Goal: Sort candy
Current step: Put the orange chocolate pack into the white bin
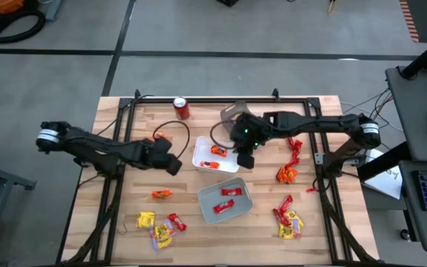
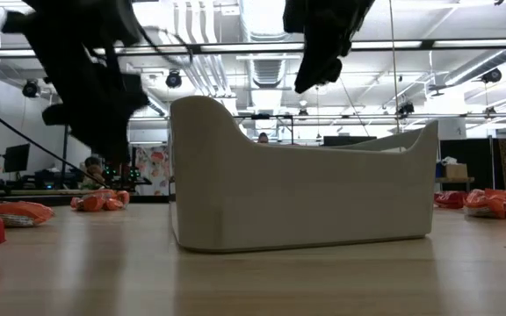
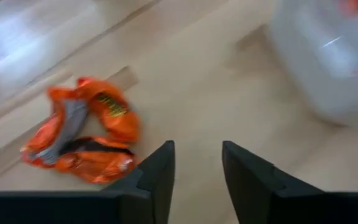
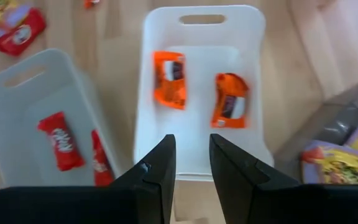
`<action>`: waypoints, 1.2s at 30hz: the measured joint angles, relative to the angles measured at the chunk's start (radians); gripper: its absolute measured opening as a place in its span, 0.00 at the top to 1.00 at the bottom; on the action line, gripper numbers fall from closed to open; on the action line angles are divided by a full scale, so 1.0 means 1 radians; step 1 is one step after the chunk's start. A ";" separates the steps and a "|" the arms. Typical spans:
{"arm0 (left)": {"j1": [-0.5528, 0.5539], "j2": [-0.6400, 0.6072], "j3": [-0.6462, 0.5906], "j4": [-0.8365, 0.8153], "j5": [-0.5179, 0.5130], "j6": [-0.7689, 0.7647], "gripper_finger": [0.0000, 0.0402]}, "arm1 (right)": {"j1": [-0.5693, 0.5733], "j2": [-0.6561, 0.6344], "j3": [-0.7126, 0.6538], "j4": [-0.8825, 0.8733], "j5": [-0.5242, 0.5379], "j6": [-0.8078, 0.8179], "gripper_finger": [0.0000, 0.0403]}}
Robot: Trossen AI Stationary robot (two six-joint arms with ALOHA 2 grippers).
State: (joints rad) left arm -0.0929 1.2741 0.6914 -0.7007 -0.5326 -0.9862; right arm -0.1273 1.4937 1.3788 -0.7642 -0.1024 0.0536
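On the near part of the table (image 1: 124,119), yellow and red candy (image 1: 160,227) lies loose at the left corner, and a second mix of red, orange and yellow pieces (image 1: 288,219) lies toward the right. Between them stands a grey tray (image 1: 245,209) holding two red candies (image 1: 226,199); the right wrist view shows them lying flat on its floor (image 4: 59,148). A lone orange candy (image 1: 161,193) sits just left of that tray.

Farther in, a white tray (image 1: 199,153) holds two orange candies (image 1: 215,157), side by side but apart (image 4: 169,87). The right gripper (image 1: 245,159) hangs at this tray's right edge, its fingers (image 4: 155,171) a small gap apart with nothing between them. The left gripper (image 1: 173,167) sits left of the white tray, low over the wood, fingers (image 3: 158,171) likewise slightly parted and empty. A cluster of orange candy (image 3: 82,134) lies just beside it on the table, seen from above as an orange spot by the arm (image 1: 161,137). To the right of the white tray, red and orange wrappers (image 1: 290,159) trail down the boards.

At the far edge stands a red can (image 1: 181,108), with a third, darker tray (image 1: 232,115) partly under the right arm; yellow wrappers show in it in the right wrist view (image 4: 337,158).
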 joint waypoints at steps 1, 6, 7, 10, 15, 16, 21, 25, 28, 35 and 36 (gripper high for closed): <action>0.020 0.020 0.000 -0.009 0.005 0.002 0.67 | 0.010 0.000 0.000 0.000 0.000 0.002 0.77; 0.085 0.100 0.000 -0.049 0.026 -0.004 0.56 | 0.043 0.000 0.000 0.000 0.003 0.039 0.77; 0.087 0.111 0.000 -0.050 0.026 -0.004 0.54 | 0.047 0.000 0.000 0.000 0.004 0.047 0.77; 0.089 0.143 0.000 -0.051 0.027 -0.004 0.49 | 0.058 0.000 0.000 0.001 0.014 0.052 0.77; 0.091 0.193 0.000 -0.089 0.026 -0.011 0.47 | 0.060 0.000 0.000 0.002 0.029 0.053 0.77; 0.094 0.204 0.000 -0.095 0.024 -0.013 0.47 | 0.060 0.000 0.000 0.004 0.034 0.053 0.77; 0.102 0.257 0.000 -0.093 0.012 -0.014 0.51 | 0.060 0.000 -0.001 0.015 0.054 0.065 0.77; 0.105 0.291 0.000 -0.090 -0.002 -0.015 0.56 | 0.064 0.000 -0.001 0.015 0.054 0.070 0.77; 0.105 0.303 0.002 -0.085 -0.002 -0.015 0.63 | 0.070 0.000 -0.001 0.015 0.053 0.073 0.77; 0.106 0.288 0.000 -0.093 -0.001 -0.013 0.94 | 0.089 0.000 -0.004 0.014 0.054 0.080 0.77; 0.106 0.282 0.000 -0.095 -0.001 -0.010 0.97 | 0.092 0.000 -0.005 0.014 0.053 0.080 0.77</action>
State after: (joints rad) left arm 0.0132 1.5556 0.6910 -0.7954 -0.5338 -0.9965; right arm -0.0350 1.4937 1.3743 -0.7498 -0.0490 0.1332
